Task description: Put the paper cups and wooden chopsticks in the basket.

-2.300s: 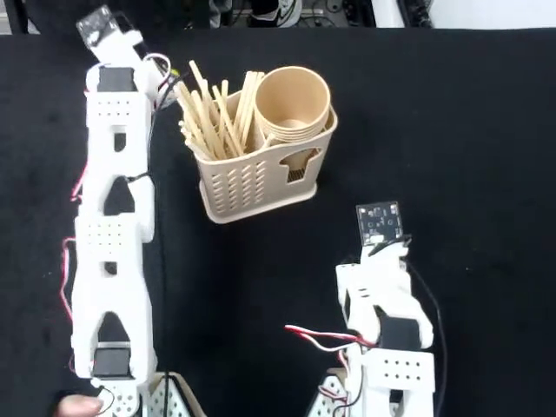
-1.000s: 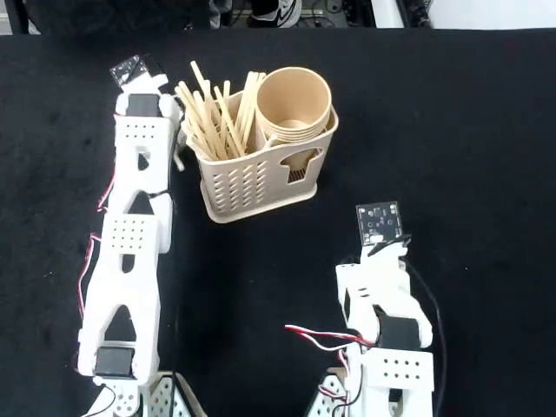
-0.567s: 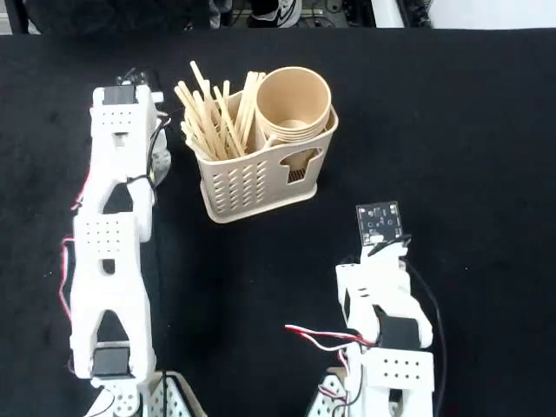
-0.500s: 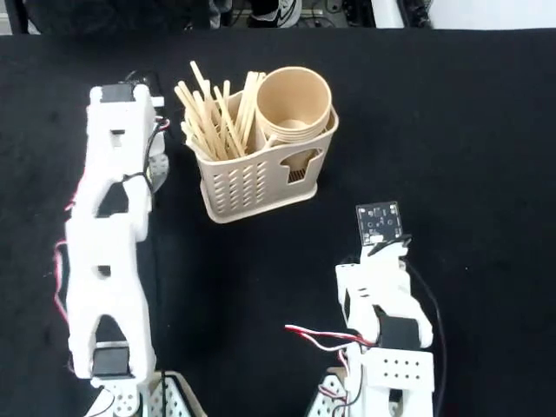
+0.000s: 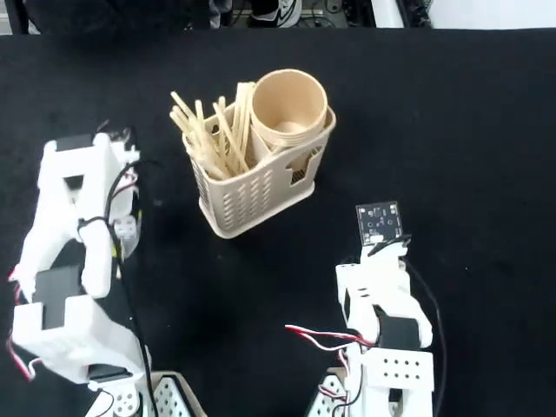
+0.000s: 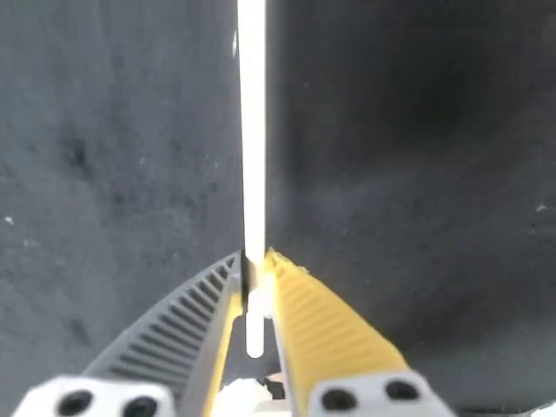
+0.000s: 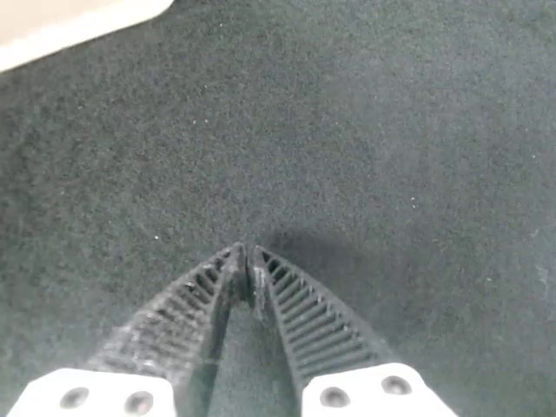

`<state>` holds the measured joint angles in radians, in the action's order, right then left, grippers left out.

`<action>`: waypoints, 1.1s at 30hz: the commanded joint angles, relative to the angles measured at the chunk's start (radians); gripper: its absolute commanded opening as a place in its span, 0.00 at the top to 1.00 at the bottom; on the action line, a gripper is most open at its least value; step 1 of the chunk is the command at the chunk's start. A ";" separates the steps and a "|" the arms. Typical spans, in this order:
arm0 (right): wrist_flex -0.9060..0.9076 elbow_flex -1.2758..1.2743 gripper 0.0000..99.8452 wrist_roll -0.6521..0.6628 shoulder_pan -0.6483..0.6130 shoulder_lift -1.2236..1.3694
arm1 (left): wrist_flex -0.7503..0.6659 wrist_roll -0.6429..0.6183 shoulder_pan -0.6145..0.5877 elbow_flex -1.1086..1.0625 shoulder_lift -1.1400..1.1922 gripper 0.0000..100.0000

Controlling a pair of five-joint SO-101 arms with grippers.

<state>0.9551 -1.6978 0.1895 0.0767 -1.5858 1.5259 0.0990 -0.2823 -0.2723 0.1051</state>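
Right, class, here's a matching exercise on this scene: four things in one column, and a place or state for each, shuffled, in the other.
1 paper cups
2 left gripper
3 right gripper
4 basket

A shut, empty
B stacked in the basket
C shut on a chopstick
D standing on the black table

Pairs: 1-B, 2-C, 3-A, 4-D

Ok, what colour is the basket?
The basket is cream, with rows of small slots in its side; best in the high view.
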 commanded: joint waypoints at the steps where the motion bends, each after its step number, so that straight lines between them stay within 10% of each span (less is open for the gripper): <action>1: 0.003 0.002 0.99 0.005 -0.011 -0.010 | -0.014 0.029 -0.048 -0.050 -0.092 0.89; 9: 0.003 0.002 0.99 0.005 -0.011 -0.010 | -0.015 0.029 -0.044 0.122 -0.133 0.64; 27: 0.003 0.002 0.99 0.005 -0.011 -0.010 | -0.084 -0.021 -0.050 0.634 0.454 0.65; 33: 0.003 0.002 0.99 0.005 -0.011 -0.010 | 0.101 -0.014 -0.050 0.894 0.641 0.89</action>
<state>0.9551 -1.6978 0.1895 0.0767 -1.5858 1.5106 0.0852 -0.3376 0.4273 0.6974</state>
